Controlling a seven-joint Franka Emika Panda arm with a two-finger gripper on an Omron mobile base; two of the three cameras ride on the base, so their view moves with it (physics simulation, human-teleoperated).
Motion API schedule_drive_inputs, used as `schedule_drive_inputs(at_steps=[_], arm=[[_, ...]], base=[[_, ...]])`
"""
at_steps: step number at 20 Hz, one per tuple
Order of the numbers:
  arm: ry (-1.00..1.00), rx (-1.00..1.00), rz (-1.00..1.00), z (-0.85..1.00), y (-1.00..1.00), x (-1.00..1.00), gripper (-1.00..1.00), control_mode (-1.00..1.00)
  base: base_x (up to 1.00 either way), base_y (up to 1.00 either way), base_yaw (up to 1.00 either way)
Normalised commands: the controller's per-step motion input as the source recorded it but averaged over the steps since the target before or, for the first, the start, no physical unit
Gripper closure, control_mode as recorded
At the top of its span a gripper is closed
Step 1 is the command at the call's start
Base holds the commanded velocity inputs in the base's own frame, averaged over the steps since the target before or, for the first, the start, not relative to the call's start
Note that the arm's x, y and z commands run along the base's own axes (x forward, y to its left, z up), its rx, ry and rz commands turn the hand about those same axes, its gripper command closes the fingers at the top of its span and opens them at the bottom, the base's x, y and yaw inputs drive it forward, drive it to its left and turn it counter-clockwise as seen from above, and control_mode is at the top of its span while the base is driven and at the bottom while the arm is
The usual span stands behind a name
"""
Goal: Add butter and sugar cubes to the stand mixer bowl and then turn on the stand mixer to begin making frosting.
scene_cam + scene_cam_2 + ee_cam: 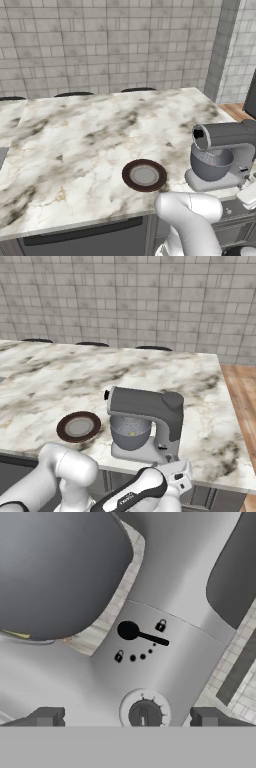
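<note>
Spread wide and empty, fingers [127, 717] flank the small round dial [144, 713] low on the stand mixer [150, 416] column at the bench [75, 135] edge. Looks rigid, smooth, slip-prone: best pinched across its raised centre rib. Heavy base unlikely to shift.

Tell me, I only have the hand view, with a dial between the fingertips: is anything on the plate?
Observer: No, the plate is bare; it sits on the counter to the left of the stand mixer.
Operator: Anything in the bowl?
Observer: The right base view shows a small pale-yellow piece, likely the butter, lying inside the stand mixer bowl. I can't make out a sugar cube.
Operator: And the mixer's head?
Observer: It is lowered over the bowl.
</note>
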Motion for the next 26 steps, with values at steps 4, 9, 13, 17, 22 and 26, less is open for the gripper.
schedule_drive_inputs(at_steps=[4,9,13,17,22,26], arm=[[0.0,0.0,-0.01,-0.1,-0.06,0.04,-1.0,-1.0],[0.0,0.0,0.0,-0.04,-0.04,0.09,-1.0,-1.0],[0.0,0.0,0.0,0.0,-0.08,0.11,-1.0,-1.0],[0.0,0.0,0.0,-0.03,-0.11,0.09,-1.0,-1.0],[-0.03,0.0,0.0,-0.01,-0.07,0.01,-1.0,-1.0],[-0.11,0.0,-0.03,0.01,0.0,-0.23,-1.0,-1.0]], base=[[0.0,0.0,0.0],[0.0,0.0,0.0],[0.0,0.0,0.0],[0.0,0.0,0.0],[0.0,0.0,0.0],[0.0,0.0,0.0]])
